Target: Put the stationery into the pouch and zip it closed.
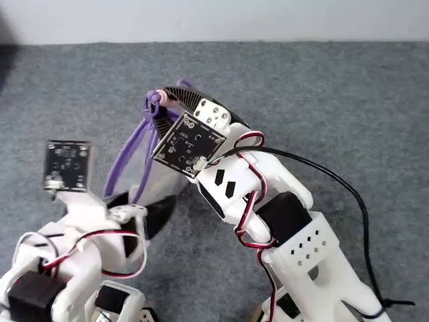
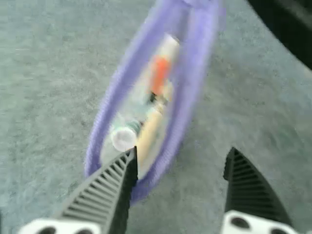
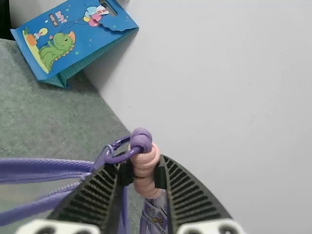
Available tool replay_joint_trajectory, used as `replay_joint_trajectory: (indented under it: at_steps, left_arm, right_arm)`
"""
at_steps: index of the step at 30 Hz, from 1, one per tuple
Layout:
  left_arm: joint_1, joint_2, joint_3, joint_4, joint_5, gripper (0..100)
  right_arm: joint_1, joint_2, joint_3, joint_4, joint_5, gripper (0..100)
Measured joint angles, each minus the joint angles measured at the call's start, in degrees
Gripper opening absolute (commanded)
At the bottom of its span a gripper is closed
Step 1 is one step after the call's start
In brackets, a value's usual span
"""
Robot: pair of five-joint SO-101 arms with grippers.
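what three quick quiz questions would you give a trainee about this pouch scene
1. True or false: the right claw is shut on the pink zipper pull.
2. The pouch is: A) zipped shut, B) open with stationery inside, C) open and empty.
3. Fill in: the left claw is ___ (open or shut).

Key: 1 true; 2 B; 3 open.

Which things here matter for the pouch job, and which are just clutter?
Job:
pouch, unzipped
stationery inside it
zip pull, held by the right gripper
left gripper, open at the pouch's rim

Lying about:
dinosaur gift bag against the wall
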Motion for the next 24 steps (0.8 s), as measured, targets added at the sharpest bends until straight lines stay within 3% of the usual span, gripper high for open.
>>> replay_joint_trajectory:
  at_steps: [5,10,17,24]
  left_arm:
    - [-10.4,0.1,0.3,-6.6,0.0,28]
    - [-13.6,0.0,2.5,-18.3,0.0,28]
    - [-13.7,0.6,10.5,-39.1,0.0,25]
    - [-4.0,0.7,14.1,-43.1,0.2,14]
  right_arm:
    - [0.0,-3.3,-0.1,7.0,0.1,0.7]
    - [-1.1,-7.9,-0.1,15.4,0.1,0.7]
    - [-5.5,-13.8,-0.1,26.0,0.1,0.7]
    - [-6.5,-16.4,-0.1,30.4,0.1,0.7]
